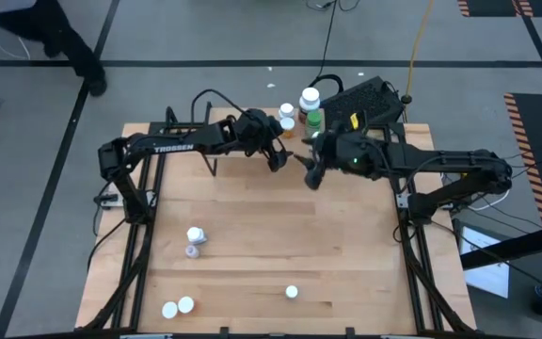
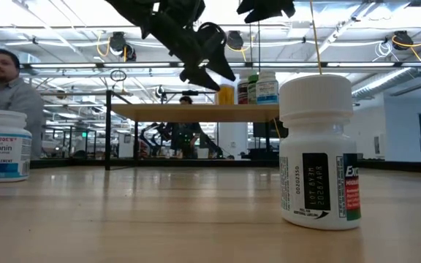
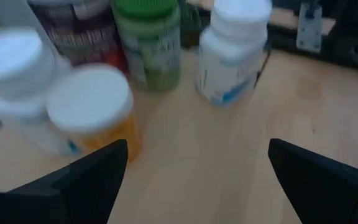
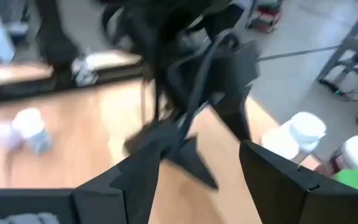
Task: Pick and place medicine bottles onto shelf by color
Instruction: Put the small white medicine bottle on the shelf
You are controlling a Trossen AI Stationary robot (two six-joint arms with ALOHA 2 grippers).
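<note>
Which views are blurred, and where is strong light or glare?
Left wrist view: the orange bottle and green bottle are soft, out of focus. Right wrist view: the other arm is smeared by motion. Low view: bright ceiling lights behind; the near white bottle stays sharp.

Blurred bottles (image 3: 92,109) in the left wrist view; shelf (image 1: 252,141) mostly hidden under both arms overhead.
</note>
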